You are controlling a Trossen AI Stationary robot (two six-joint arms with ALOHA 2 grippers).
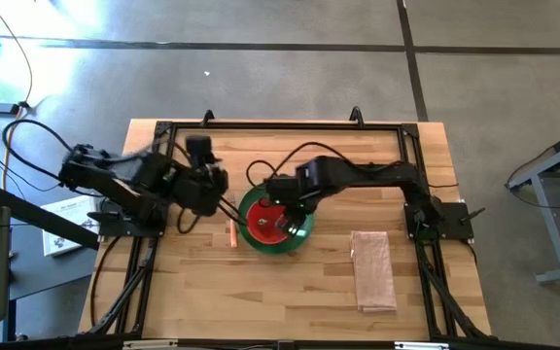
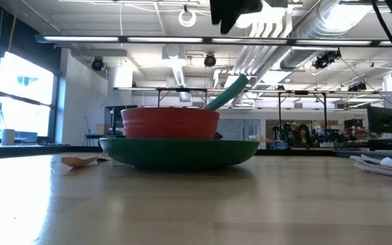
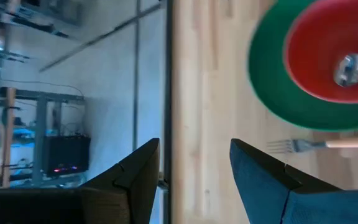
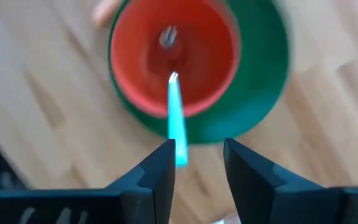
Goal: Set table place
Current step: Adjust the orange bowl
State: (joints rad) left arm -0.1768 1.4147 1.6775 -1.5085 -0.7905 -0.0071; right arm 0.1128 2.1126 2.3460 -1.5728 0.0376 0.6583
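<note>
A red bowl (image 1: 266, 222) stands in a round green plate (image 1: 299, 229) on the light wood table (image 1: 290, 292). A teal-handled spoon (image 4: 176, 118) lies in the bowl, its head on the bowl's bottom (image 4: 168, 36) and its handle leaning on the rim and slanting up (image 2: 226, 92). My right gripper (image 4: 197, 146) hangs open above the plate (image 1: 282, 201), and the handle's free end shows beside one finger, below it. An orange-handled fork (image 1: 232, 235) lies flat on the table left of the plate. My left gripper (image 3: 194, 146) is open and empty at the left (image 1: 210, 187).
A folded pinkish-beige napkin (image 1: 372, 270) lies flat on the table right of the plate; it also shows in the low view (image 2: 380, 165). The black rail frame (image 1: 290, 126) runs along the table's edges. Bare wood lies along the near side.
</note>
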